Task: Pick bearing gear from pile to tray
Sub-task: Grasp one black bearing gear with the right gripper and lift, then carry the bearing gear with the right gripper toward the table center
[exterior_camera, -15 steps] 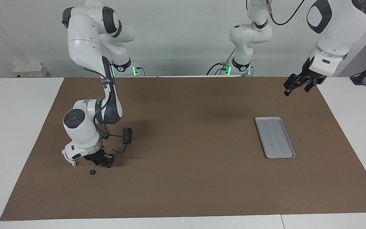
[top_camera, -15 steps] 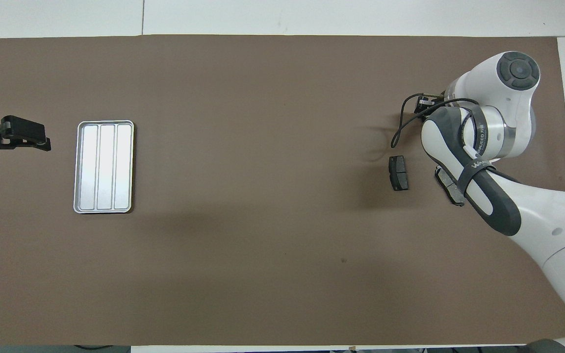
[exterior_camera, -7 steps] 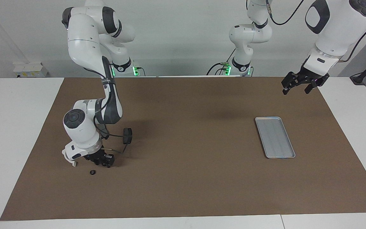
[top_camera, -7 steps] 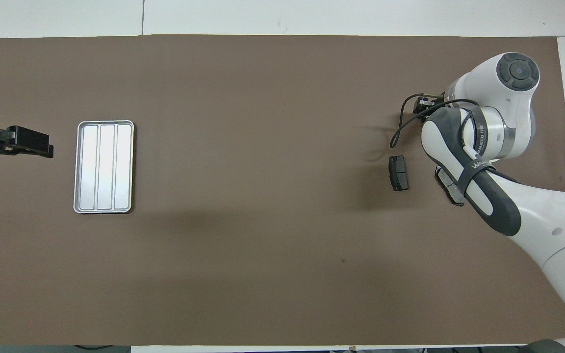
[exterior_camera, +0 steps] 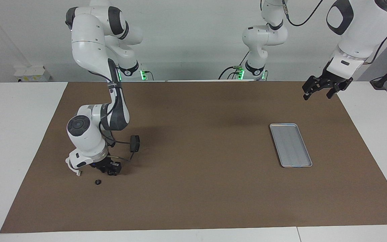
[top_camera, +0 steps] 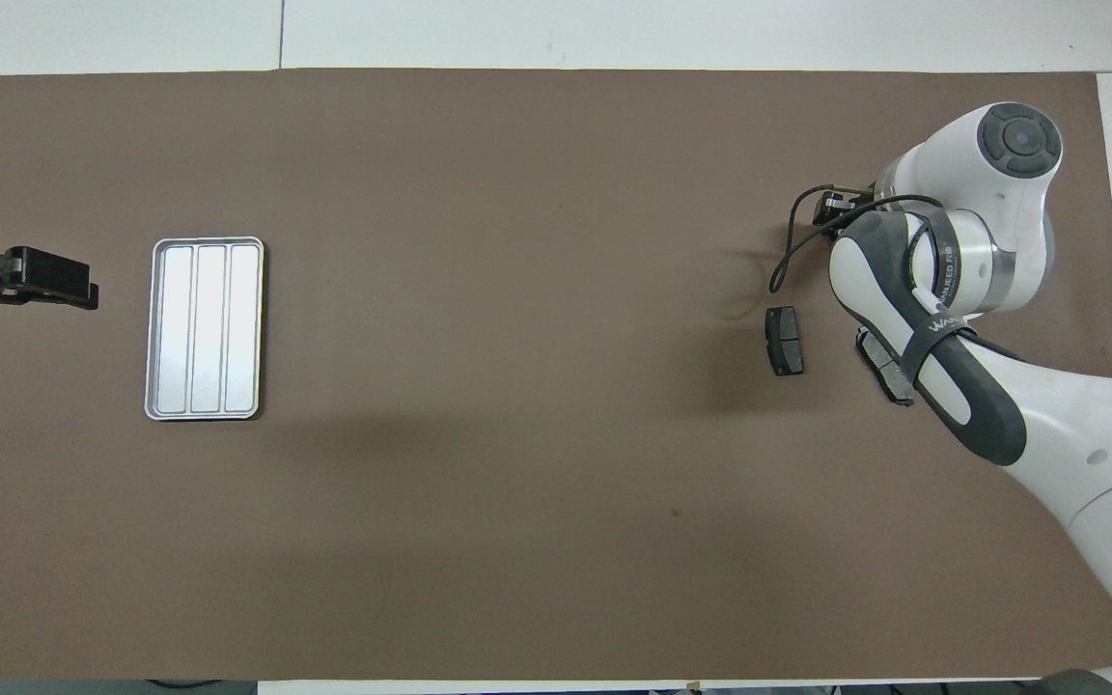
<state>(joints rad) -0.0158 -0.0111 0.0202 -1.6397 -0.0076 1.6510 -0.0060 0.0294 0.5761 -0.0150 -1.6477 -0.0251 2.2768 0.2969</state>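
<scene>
The tray point(exterior_camera: 291, 145) lies bare at the left arm's end of the table point(exterior_camera: 197, 188), so nothing is delivered yet. The right gripper point(exterior_camera: 110, 169) is down on the table in the pile, beside a small black ring point(exterior_camera: 97, 182) and near a brake pad point(exterior_camera: 134, 143); a second pad point(top_camera: 886, 369) lies partly under the arm. Whether its jaws grip anything I cannot tell. The left gripper point(exterior_camera: 320, 90), jaws open, waits in the air near the tray. The pick, carry and drop all remain.
</scene>
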